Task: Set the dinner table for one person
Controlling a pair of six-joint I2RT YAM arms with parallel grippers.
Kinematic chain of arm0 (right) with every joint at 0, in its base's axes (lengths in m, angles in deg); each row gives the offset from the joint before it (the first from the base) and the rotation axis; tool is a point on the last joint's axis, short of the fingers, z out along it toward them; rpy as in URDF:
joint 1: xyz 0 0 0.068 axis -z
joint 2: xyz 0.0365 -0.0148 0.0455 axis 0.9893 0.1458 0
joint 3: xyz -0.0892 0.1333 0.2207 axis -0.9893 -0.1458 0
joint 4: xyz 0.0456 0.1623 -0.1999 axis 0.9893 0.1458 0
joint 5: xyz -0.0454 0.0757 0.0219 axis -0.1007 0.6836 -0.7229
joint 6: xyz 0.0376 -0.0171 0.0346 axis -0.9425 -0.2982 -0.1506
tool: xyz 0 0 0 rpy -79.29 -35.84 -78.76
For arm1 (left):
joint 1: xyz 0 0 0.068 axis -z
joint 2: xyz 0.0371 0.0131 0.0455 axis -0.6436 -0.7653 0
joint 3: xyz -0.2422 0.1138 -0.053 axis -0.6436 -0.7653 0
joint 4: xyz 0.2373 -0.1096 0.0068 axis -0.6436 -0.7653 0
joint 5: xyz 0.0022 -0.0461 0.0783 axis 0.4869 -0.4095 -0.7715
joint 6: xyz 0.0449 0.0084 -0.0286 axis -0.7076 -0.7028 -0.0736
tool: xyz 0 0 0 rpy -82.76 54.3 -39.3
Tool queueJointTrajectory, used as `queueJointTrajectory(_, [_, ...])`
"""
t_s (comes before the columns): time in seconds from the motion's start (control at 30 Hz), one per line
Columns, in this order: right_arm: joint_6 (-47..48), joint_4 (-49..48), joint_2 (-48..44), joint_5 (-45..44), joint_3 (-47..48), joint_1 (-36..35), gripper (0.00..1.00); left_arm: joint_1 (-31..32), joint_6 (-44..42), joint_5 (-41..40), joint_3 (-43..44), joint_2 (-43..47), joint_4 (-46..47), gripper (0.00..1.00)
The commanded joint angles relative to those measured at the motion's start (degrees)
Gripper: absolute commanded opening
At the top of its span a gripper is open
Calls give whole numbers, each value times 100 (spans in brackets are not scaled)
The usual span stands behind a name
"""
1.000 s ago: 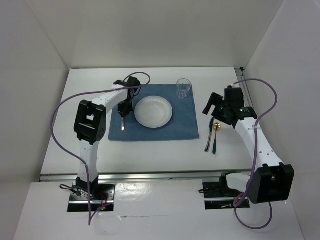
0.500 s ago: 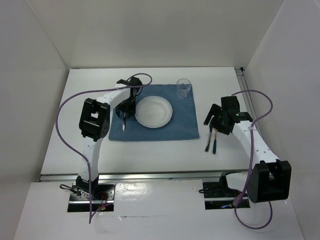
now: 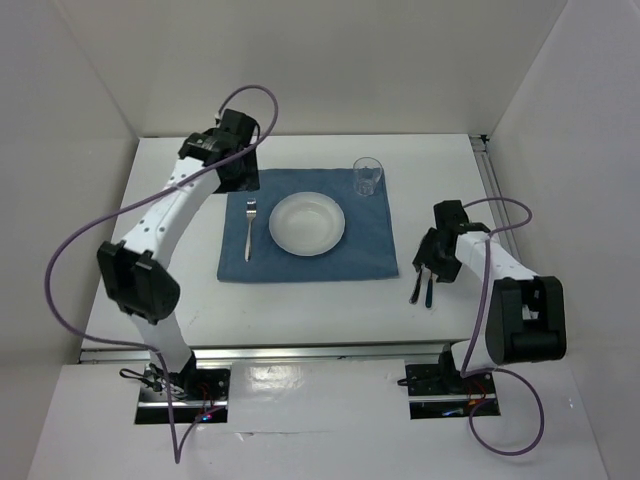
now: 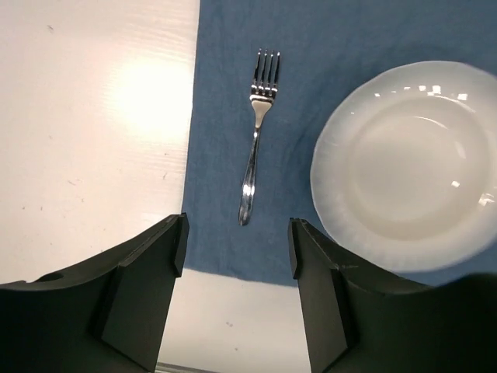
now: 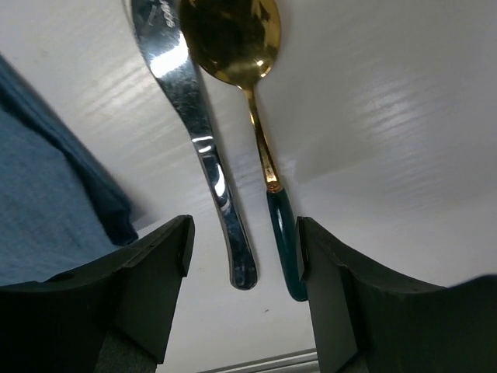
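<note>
Fork lay on the blue mat beside the bowl, your left gripper hanging wide and empty above it; your right gripper stood open over knife and spoon on the dinner table.

The left arm stretches far forward, jaws apart; the right arm folds low, jaws likewise apart.

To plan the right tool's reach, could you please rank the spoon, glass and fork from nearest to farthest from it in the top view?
1. The spoon, beneath the right tool, right of the mat.
2. The glass, on the mat's far right corner.
3. The fork, left of the plate.
</note>
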Motion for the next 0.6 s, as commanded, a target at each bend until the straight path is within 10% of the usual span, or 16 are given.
queueJointTrajectory(0.0, [-278, 108, 172, 31, -95, 39, 66, 25, 111, 215, -271, 606, -59, 71])
queueJointTrajectory(0.23, [-1025, 451, 357, -224, -42, 39, 70, 25, 58, 216, -333, 967, -129, 71])
queueJointTrajectory(0.57, [-1605, 266, 288, 75, -552, 452, 42, 25, -47, 163, -447, 967, -129, 71])
